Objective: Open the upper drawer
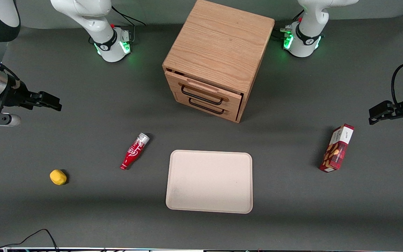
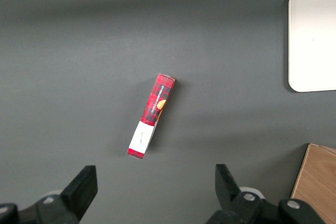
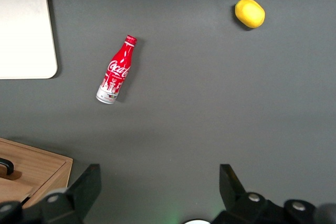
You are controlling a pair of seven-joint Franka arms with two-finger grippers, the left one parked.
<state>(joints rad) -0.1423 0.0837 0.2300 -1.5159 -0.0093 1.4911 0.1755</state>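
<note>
The wooden cabinet (image 1: 219, 45) stands at the middle of the table, its two drawers facing the front camera at an angle. The upper drawer (image 1: 232, 96) has a black wire handle (image 1: 201, 96) under a wooden lip strip; a thin dark gap shows along its top edge. The lower drawer (image 1: 230, 113) sits beneath it. My right gripper (image 1: 56, 103) hangs above the table toward the working arm's end, well apart from the cabinet. In the right wrist view the gripper (image 3: 160, 182) is open and empty, and a corner of the cabinet (image 3: 31, 174) shows.
A red cola bottle (image 1: 134, 151) (image 3: 116, 70) lies on the table between my gripper and a cream tray (image 1: 210, 181) (image 3: 23, 24). A yellow lemon-like object (image 1: 58, 176) (image 3: 250, 13) lies nearer the front camera. A red snack box (image 1: 338, 148) (image 2: 151, 115) lies toward the parked arm's end.
</note>
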